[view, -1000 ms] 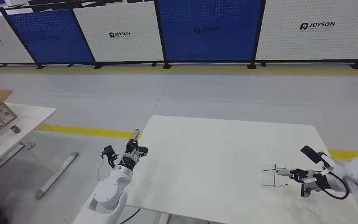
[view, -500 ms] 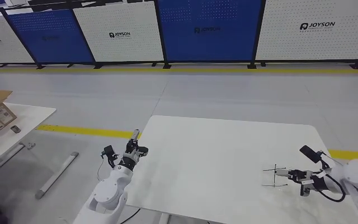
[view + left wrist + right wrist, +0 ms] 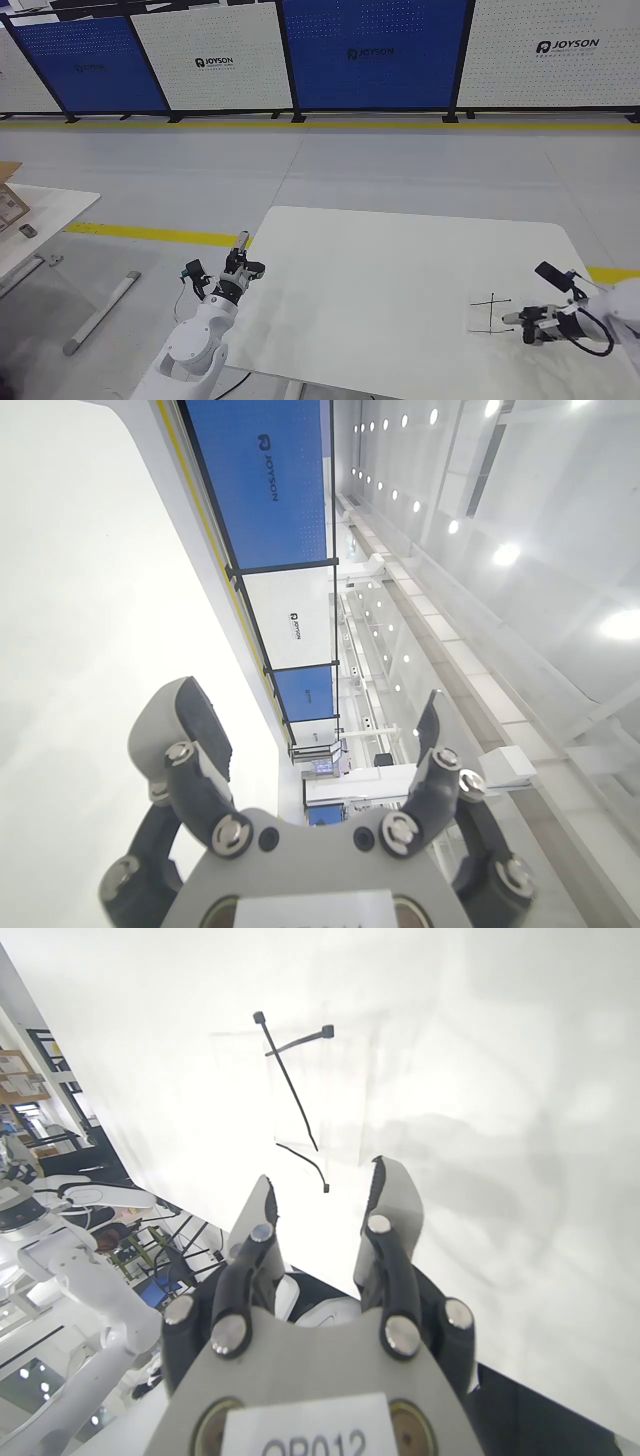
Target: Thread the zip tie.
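Near the table's [image 3: 400, 270] right front corner three black zip ties [image 3: 492, 303] are laid. A long tie [image 3: 292, 1088] is crossed near its head by a second tie [image 3: 305, 1039]. A short tie [image 3: 307, 1159], curved, is placed nearer the right gripper [image 3: 324, 1183], with its head just ahead of the gap between the spread, empty fingertips. What looks like a clear sheet [image 3: 345, 1093] is seen under the crossed pair. At the table's left edge the left gripper [image 3: 316, 705] is seen, fingers wide apart and empty. Blue and white panels [image 3: 370, 55] are ranged behind.
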Motion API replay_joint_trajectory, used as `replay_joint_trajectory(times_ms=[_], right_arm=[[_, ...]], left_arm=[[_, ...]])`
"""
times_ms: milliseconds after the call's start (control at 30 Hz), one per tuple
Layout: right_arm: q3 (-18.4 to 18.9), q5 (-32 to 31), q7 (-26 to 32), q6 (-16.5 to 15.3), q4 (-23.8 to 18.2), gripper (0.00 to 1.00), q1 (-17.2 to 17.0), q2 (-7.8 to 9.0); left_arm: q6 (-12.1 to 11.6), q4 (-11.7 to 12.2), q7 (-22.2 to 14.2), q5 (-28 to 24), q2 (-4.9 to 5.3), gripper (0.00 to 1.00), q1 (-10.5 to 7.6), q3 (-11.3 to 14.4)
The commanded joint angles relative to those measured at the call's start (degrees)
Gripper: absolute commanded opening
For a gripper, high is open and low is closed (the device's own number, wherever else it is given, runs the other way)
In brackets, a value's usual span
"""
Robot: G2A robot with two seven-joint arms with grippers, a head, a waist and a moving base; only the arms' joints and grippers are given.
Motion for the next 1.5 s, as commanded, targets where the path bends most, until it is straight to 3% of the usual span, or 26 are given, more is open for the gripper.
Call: replay_joint_trajectory(times_ms=[0, 267, 333, 967, 1100, 1467], right_arm=[[-0.2, -0.5, 0.2, 0.0, 0.3, 0.32, 0.3, -0.23], [-0.4, -3.4, 1.4, 0.0, 0.2, 0.35, 0.4, -1.01], [-0.4, -4.0, 1.7, 0.0, 0.4, 0.27, 0.6, -1.28], [0.3, -7.7, 2.4, 0.0, 0.2, 0.11, 0.4, -3.31], [0.6, -8.0, 2.4, 0.0, 0.1, 0.0, 0.2, -3.56], [2.5, -8.5, 2.4, 0.0, -1.3, 0.0, -1.1, -3.61]], left_arm=[[0.0, 0.0, 0.0, 0.0, 0.0, 1.0, 0.0, 0.0], [0.0, 0.0, 0.0, 0.0, 0.0, 1.0, 0.0, 0.0], [0.0, 0.0, 0.0, 0.0, 0.0, 1.0, 0.0, 0.0], [0.0, 0.0, 0.0, 0.0, 0.0, 1.0, 0.0, 0.0], [0.0, 0.0, 0.0, 0.0, 0.0, 1.0, 0.0, 0.0], [0.0, 0.0, 0.0, 0.0, 0.0, 1.0, 0.0, 0.0]])
